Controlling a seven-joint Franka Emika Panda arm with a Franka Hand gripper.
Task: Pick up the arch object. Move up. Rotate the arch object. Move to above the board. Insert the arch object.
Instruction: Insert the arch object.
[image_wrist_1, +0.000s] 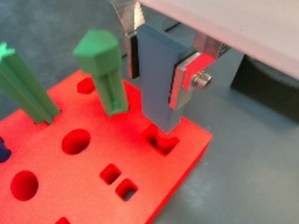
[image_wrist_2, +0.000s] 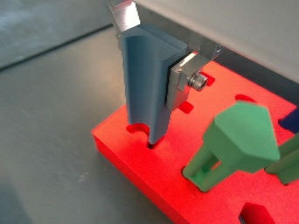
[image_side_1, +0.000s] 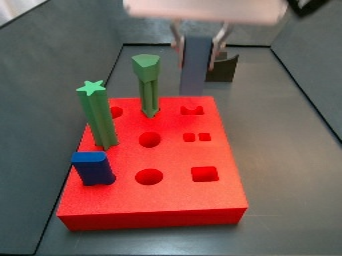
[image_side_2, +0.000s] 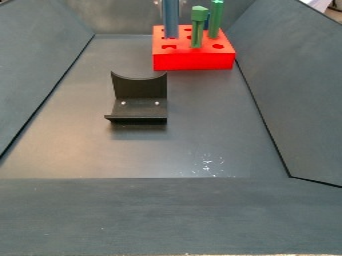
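Observation:
The arch object (image_wrist_1: 156, 83) is a tall slate-blue peg standing upright, with my gripper (image_wrist_1: 158, 66) shut on its upper part; one silver finger (image_wrist_1: 187, 80) presses its side. Its lower end hovers just above the arch hole (image_wrist_1: 165, 143) near a corner of the red board (image_wrist_1: 70, 171). In the wrist views the arch object (image_wrist_2: 146, 79) stands over the board (image_wrist_2: 128, 153). In a side view the gripper (image_side_1: 198, 40) holds the arch object (image_side_1: 195, 65) at the far edge of the board (image_side_1: 174, 195).
Two green pegs (image_side_1: 94, 115) (image_side_1: 147, 85) and a short blue block (image_side_1: 91, 168) stand in the board. The nearest green peg (image_wrist_1: 105, 70) is close beside the arch object. The dark fixture (image_side_2: 136, 100) stands mid-floor, in front of the board (image_side_2: 194, 58). Sloped grey walls enclose the floor.

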